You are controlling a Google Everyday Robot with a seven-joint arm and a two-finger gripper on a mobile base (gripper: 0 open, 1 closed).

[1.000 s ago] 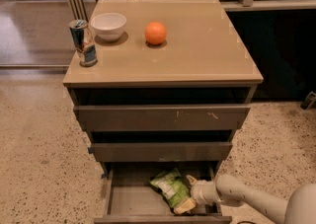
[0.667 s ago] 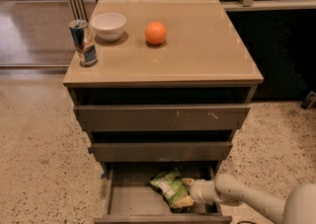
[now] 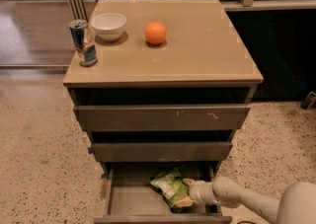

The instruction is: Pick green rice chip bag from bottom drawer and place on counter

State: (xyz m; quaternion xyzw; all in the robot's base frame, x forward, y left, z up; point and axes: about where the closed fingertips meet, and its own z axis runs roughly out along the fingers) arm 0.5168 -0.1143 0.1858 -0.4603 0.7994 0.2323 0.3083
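Observation:
The green rice chip bag (image 3: 169,187) lies crumpled on the floor of the open bottom drawer (image 3: 129,201), right of its middle. My gripper (image 3: 185,193) reaches in from the lower right on a white arm (image 3: 247,202). It is low inside the drawer at the bag's right edge. Its fingers are apart, one above and one below that edge, and the bag's right side lies between them. The bag rests on the drawer floor. The beige counter (image 3: 197,45) tops the cabinet above.
On the counter stand a drink can (image 3: 83,42) at the front left, a white bowl (image 3: 108,25) behind it and an orange (image 3: 155,33) near the middle. The two upper drawers (image 3: 163,118) are pulled out slightly over the bottom one. Speckled floor surrounds the cabinet.
My gripper has crept a little to the left, further onto the bag's right edge. The bag and the things on the counter have not moved.

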